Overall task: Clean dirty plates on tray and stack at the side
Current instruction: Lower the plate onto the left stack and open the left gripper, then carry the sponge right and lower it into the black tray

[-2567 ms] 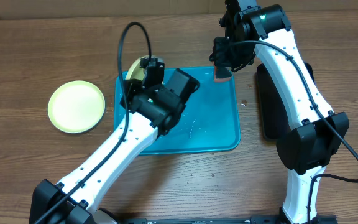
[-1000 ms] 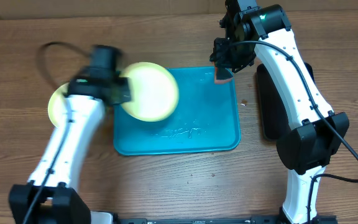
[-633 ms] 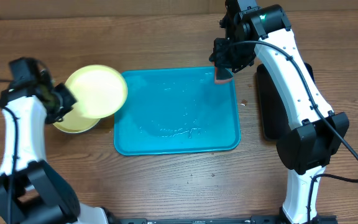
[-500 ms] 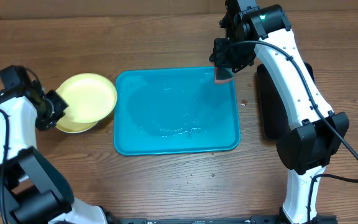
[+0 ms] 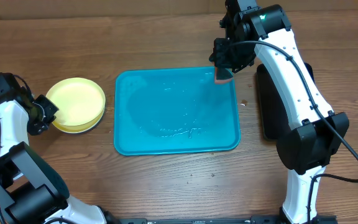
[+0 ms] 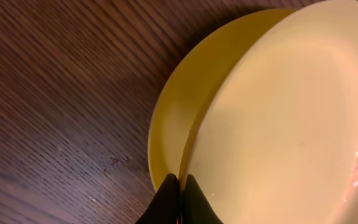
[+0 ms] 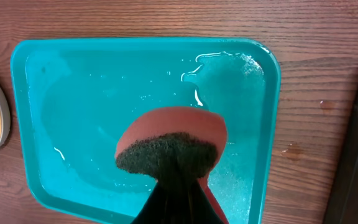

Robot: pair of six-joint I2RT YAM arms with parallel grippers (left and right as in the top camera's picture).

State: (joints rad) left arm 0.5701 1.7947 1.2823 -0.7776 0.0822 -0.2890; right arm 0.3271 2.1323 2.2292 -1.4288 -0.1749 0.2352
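Two pale yellow-green plates (image 5: 75, 104) lie stacked on the table left of the turquoise tray (image 5: 176, 142). My left gripper (image 5: 42, 112) is shut on the top plate's left rim; in the left wrist view the fingers (image 6: 180, 182) pinch the top plate (image 6: 291, 118) over the lower plate (image 6: 185, 106). The tray is wet and holds no plate; it also shows in the right wrist view (image 7: 73, 93). My right gripper (image 5: 224, 70) is shut on a red-orange sponge with a dark scrub face (image 7: 169, 143), held above the tray's far right corner. The light blue plate is out of view.
A narrow black tray (image 5: 267, 102) lies right of the turquoise tray, under my right arm. Water streaks and foam (image 7: 229, 65) sit on the turquoise tray's floor. A cardboard wall runs along the table's far edge.
My left arm carried the yellow-green plate from the tray leftward and set it onto the plate lying on the table. My right arm and sponge have not moved.
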